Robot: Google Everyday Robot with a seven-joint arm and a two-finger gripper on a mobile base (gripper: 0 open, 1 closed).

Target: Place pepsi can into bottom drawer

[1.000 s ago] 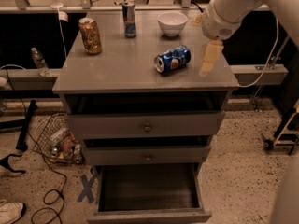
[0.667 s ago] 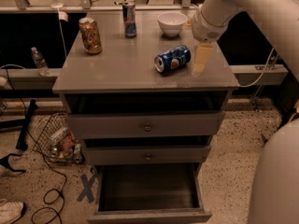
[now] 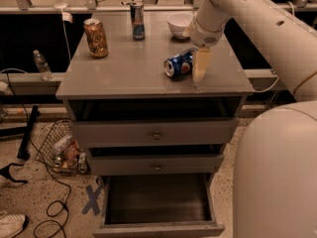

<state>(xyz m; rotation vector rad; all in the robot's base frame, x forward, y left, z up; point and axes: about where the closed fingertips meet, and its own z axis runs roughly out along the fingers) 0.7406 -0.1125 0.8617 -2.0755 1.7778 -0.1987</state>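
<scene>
The pepsi can (image 3: pixel 178 64) lies on its side on the grey cabinet top (image 3: pixel 129 68), right of the middle, silver end facing left. My gripper (image 3: pixel 199 63) hangs from the cream arm and reaches down to the can's right end, close against it. The bottom drawer (image 3: pixel 158 229) stands pulled out below, its dark floor bare.
A gold-brown can (image 3: pixel 95 37), a slim blue-silver can (image 3: pixel 137 20) and a white bowl (image 3: pixel 179 24) stand at the back of the top. Two knobbed drawers (image 3: pixel 156 135) are slightly open. A wire basket (image 3: pixel 62 150), cables and a shoe lie on the floor at left.
My gripper has moved left and down, from well right of the pepsi can to right beside its end. The can has not moved.
</scene>
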